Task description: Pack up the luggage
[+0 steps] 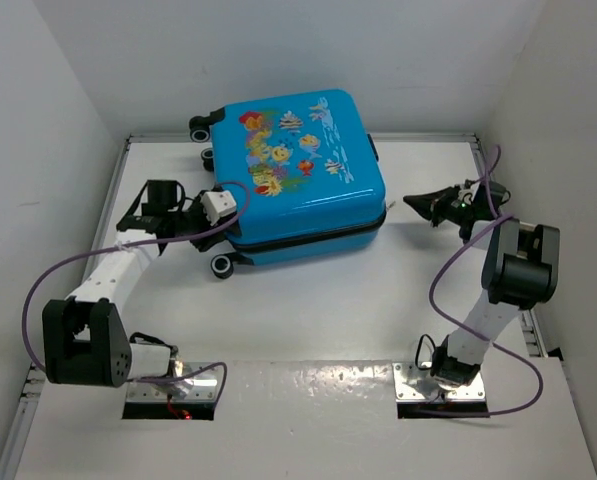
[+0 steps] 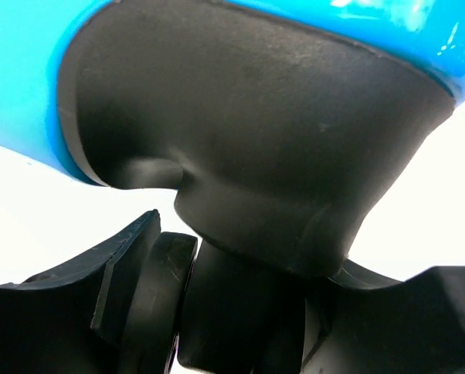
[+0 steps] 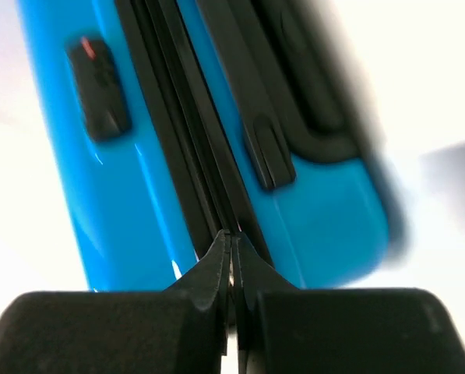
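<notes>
**Top external: shut luggage at the far desk edge, an arm at each side**

The luggage (image 1: 298,170) lies flat and shut on the desk (image 1: 328,300), fish print up. It sits at the far edge, turned a little askew. Its wheel end faces left, and the far wheels (image 1: 202,128) sit close to the back wall. No desk shows behind it. A broad stretch of desk runs from its near edge to the arm bases, and a narrower band lies on each side toward the side walls.

The left end effector (image 1: 221,207) is at the luggage's left edge, near its near-left corner. In the left wrist view its fingers (image 2: 131,265) stand spread on either side of a wheel (image 2: 166,296) under its black housing (image 2: 255,132). They pinch it.

The right end effector (image 1: 413,203) is just beside the luggage's right edge, in the side band of desk. The right wrist view shows its tips (image 3: 230,249) pressed together with nothing between them. They point at the black zipper band (image 3: 193,156), but contact cannot be judged. The right arm's elbow stands close to the right wall.
</notes>
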### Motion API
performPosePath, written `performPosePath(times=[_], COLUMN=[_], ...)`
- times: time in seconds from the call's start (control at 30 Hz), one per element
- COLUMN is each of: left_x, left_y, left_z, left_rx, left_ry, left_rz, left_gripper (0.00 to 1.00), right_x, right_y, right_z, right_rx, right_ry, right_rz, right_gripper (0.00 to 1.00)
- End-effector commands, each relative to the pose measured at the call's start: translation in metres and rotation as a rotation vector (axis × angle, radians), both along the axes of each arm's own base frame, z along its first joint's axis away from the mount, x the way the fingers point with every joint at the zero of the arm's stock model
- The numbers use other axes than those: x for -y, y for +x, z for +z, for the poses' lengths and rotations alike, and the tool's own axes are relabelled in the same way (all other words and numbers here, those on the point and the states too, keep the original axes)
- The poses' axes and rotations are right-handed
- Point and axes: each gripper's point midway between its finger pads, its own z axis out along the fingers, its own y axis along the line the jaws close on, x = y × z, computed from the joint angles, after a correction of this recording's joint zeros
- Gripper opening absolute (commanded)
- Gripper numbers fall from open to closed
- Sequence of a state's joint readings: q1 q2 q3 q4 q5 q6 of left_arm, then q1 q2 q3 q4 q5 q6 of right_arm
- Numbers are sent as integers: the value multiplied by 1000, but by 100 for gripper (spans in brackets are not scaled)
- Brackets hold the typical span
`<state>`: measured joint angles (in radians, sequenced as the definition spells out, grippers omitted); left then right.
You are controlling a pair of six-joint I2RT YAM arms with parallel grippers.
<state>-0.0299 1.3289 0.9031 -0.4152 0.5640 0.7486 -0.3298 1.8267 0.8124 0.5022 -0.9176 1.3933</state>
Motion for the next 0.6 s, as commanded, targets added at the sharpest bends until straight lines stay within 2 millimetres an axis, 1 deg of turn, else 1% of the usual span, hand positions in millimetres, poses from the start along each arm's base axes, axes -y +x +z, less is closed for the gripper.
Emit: performPosePath(times=[0.0, 0.03, 0.07, 0.1, 0.13, 0.17, 0.2, 0.23, 0.27, 0.3, 0.33, 0.37, 0.4, 0.43, 0.47, 0.5, 0.53, 0.57], left_x=[-126, -127, -132, -132, -135, -135, -134, -138, -134, -130, -130, -135, -133, -134, -137, -135, -142, -144], left_y=[17, 20, 24, 26, 32, 34, 37, 40, 38, 39, 39, 39, 37, 38, 33, 31, 30, 26], left_z=[-54, -56, -56, -57, -59, -59, -59, -54, -56, -56, -56, -55, -60, -60, -64, -65, -68, -74], left_rx=[-93, -100, -95, -100, -106, -108, -108, -93, -105, -98, -98, -92, -107, -101, -112, -115, -120, -141], left_ry=[307, 308, 307, 307, 300, 300, 293, 290, 278, 269, 269, 283, 284, 295, 313, 313, 325, 324], left_rz=[458, 457, 470, 470, 474, 473, 468, 465, 452, 425, 424, 417, 399, 386, 370, 347, 346, 328], left_gripper=[0, 0, 0, 0, 0, 0, 0, 0, 0, 0, 0, 0, 0, 0, 0, 0, 0, 0], right_x=[16, 13, 11, 5, 2, 0, -12, -16, -21, -25, -22, -27, -23, -18, -14, -1, 7, 10], right_y=[49, 54, 66, 69, 71, 81, 77, 76, 80, 68, 69, 58, 58, 53, 43, 54, 42, 40], right_z=[36, 28, 33, 26, 24, 34, 26, 27, 49, 30, 34, 26, 32, 28, 20, 25, 6, 5], right_rx=[151, 133, 158, 141, 146, 186, 212, 238, 317, 287, 398, 385, 509, 555, 541, 637, 671, 635], right_ry=[-51, -49, -64, -61, -70, -89, -153, -187, -244, -319, -456, -476, -584, -667, -662, -754, -812, -790], right_rz=[-71, -62, -44, -29, -14, 8, 81, 114, 144, 212, 272, 336, 405, 479, 524, 560, 659, 663], right_gripper=[0, 0, 0, 0, 0, 0, 0, 0, 2, 5, 8, 11, 18, 21, 25, 31, 33, 33])
